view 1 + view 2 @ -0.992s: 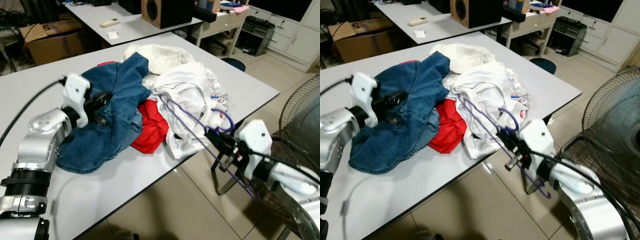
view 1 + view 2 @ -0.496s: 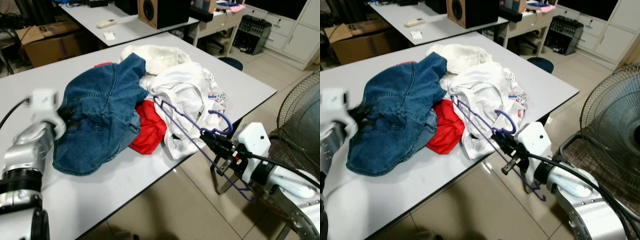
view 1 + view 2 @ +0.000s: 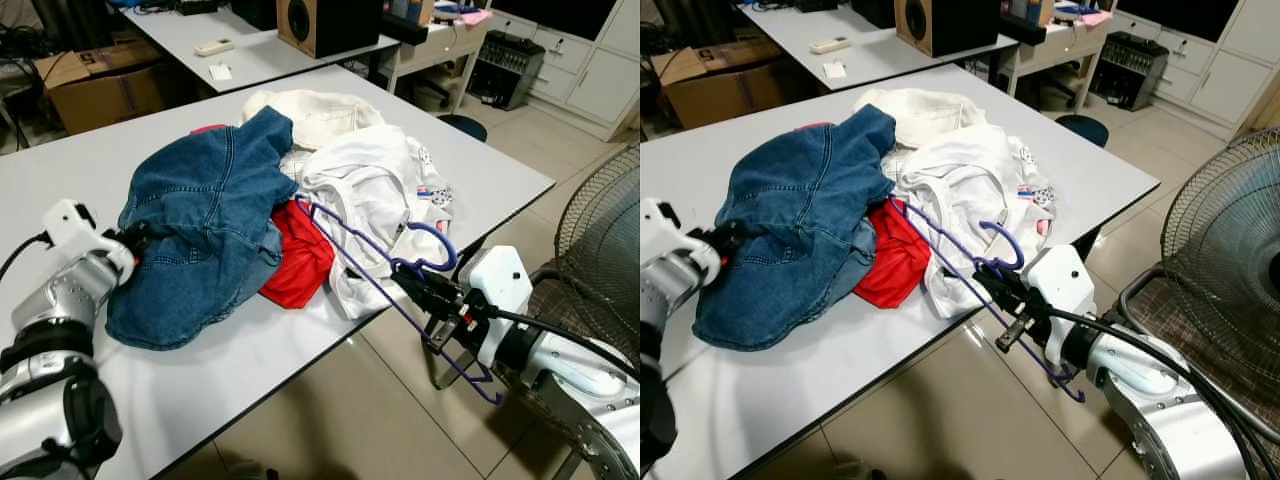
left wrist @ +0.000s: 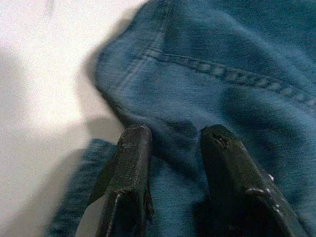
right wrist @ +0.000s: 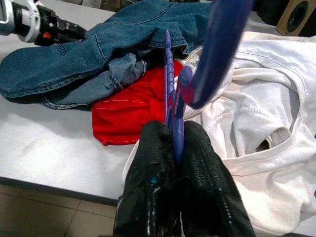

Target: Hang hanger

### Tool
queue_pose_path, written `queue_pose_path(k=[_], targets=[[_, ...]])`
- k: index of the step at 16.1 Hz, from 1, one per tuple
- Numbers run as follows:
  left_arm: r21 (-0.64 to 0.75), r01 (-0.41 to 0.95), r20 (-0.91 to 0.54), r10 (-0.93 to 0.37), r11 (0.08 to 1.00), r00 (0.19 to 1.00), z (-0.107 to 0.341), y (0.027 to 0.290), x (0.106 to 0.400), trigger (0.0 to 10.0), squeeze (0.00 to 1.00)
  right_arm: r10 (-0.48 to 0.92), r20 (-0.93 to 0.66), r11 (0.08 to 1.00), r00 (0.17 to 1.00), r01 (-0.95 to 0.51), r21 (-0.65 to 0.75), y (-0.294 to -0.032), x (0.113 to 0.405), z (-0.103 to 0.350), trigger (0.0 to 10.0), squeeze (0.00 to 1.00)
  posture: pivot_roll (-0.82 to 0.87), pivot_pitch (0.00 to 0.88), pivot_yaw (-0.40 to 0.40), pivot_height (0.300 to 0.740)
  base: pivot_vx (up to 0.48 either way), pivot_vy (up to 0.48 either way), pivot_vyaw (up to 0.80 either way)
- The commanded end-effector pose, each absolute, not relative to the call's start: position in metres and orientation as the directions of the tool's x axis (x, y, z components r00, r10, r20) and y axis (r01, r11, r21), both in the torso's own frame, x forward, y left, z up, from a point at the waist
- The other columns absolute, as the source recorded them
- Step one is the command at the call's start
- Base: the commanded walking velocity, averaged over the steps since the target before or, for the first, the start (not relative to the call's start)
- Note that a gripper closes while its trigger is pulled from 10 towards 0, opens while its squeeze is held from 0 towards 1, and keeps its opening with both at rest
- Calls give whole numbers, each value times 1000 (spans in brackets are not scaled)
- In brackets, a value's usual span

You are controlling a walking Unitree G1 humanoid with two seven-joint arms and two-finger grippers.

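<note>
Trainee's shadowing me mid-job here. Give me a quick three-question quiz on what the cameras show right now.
1. True or false: the right gripper is shut on the purple hanger.
2. The left gripper has its fingers at which garment? A) white shirt B) denim garment C) red cloth
3. Fill in: the clothes pile lies on a white ____.

Key: 1 true; 2 B; 3 table.
</note>
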State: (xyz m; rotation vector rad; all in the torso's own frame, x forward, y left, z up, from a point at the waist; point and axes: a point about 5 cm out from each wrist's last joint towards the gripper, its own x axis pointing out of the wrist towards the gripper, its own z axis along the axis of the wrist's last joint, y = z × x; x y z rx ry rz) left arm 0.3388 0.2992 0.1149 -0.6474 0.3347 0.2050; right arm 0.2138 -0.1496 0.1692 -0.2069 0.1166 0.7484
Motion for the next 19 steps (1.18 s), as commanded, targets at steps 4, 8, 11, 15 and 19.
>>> queue_pose_path(k=[4, 8, 11, 15, 19], targets=[[-700, -275, -342, 29, 659, 939, 120, 284, 351, 10000, 1000, 679, -157, 700, 717, -697, -155, -146, 213, 175, 10000, 0, -23, 0, 22, 740, 0, 0, 0], [-725, -295, -375, 2, 622, 927, 116, 271, 355, 10000, 1000, 684, -155, 696, 713, -701, -157, -145, 213, 176, 10000, 0, -26, 0, 24, 740, 0, 0, 0], [-719, -300, -413, -38, 627, 910, 108, 261, 355, 10000, 816, 688, -156, 690, 709, -706, -160, -144, 213, 176, 10000, 0, -29, 0, 28, 740, 0, 0, 0], [-714, -284, -420, -67, 640, 905, 106, 256, 355, 0, 0, 691, -158, 687, 706, -709, -161, -144, 213, 175, 10000, 0, -27, 0, 29, 740, 0, 0, 0], [-726, -267, -411, -88, 633, 908, 107, 252, 356, 0, 0, 692, -159, 685, 704, -710, -161, -144, 214, 175, 10000, 0, -23, 0, 27, 740, 0, 0, 0]])
